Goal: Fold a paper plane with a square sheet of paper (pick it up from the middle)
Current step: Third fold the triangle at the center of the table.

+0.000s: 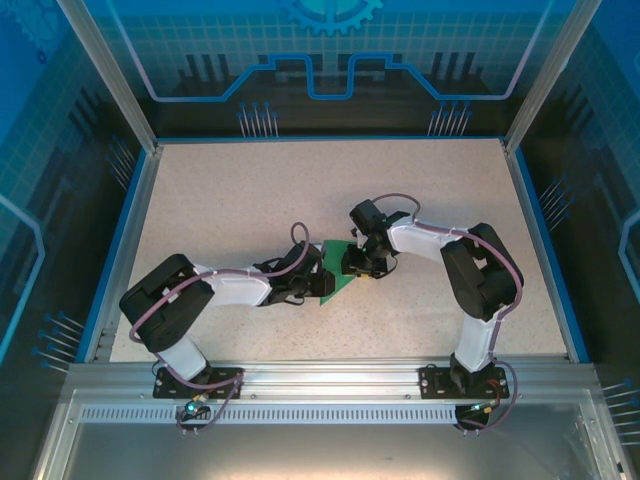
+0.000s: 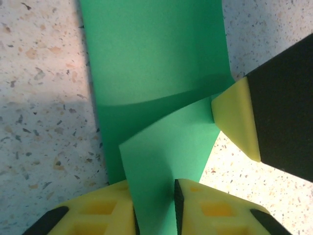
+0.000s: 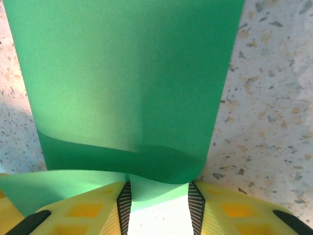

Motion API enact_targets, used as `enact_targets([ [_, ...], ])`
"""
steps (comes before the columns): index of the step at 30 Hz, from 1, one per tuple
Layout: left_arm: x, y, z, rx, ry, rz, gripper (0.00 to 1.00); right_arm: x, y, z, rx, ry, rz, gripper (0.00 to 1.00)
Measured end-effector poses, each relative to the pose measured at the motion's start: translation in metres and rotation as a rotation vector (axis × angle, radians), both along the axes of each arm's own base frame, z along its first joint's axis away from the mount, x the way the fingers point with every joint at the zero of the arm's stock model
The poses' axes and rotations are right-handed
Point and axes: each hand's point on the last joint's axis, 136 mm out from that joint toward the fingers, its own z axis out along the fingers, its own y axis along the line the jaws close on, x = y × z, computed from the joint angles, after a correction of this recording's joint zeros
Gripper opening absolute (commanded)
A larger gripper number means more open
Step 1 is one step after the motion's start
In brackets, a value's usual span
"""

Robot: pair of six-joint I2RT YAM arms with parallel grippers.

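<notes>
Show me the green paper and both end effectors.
green paper (image 3: pixel 127 73), right wrist view, flat upper face.
left end effector (image 2: pixel 154 191), left wrist view, between its fingertips.
right end effector (image 3: pixel 157 191), right wrist view, between its fingertips.

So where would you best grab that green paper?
By the lifted flap, approached from the left gripper's side: the rest of the paper lies flat on the table, but the flap rises, so both faces can be pinched.

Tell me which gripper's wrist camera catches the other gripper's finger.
The left gripper: its wrist view takes in a yellow-tipped finger of the right gripper, at the edge of the green paper.
</notes>
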Motion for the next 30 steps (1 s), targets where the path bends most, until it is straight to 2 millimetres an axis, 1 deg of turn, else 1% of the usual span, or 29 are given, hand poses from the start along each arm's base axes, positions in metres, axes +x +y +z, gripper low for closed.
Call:
enact_targets([
  [7,0.012,-0.001,0.012,-0.07,-0.01,0.01,0.3,0.0,-0.001,-0.001,-0.002,0.0,-0.005,0.38],
  [14,0.02,0.0,0.018,-0.111,-0.022,0.016,0.2,0.0,-0.001,-0.001,-0.002,0.002,-0.012,0.38],
  [18,0.022,0.002,0.018,-0.109,-0.023,0.016,0.1,0.0,0.0,-0.001,-0.001,0.001,-0.012,0.38],
  [20,0.022,0.002,0.018,-0.106,-0.026,0.013,0.07,0.0,0.0,-0.001,0.001,0.001,-0.015,0.38],
  [26,0.022,0.002,0.012,-0.078,-0.03,-0.02,0.04,-0.004,-0.001,0.003,0.026,-0.02,-0.012,0.4],
  [30,0.024,-0.003,0.011,-0.069,-0.029,-0.046,0.03,-0.006,0.001,0.012,0.053,-0.034,-0.008,0.41],
])
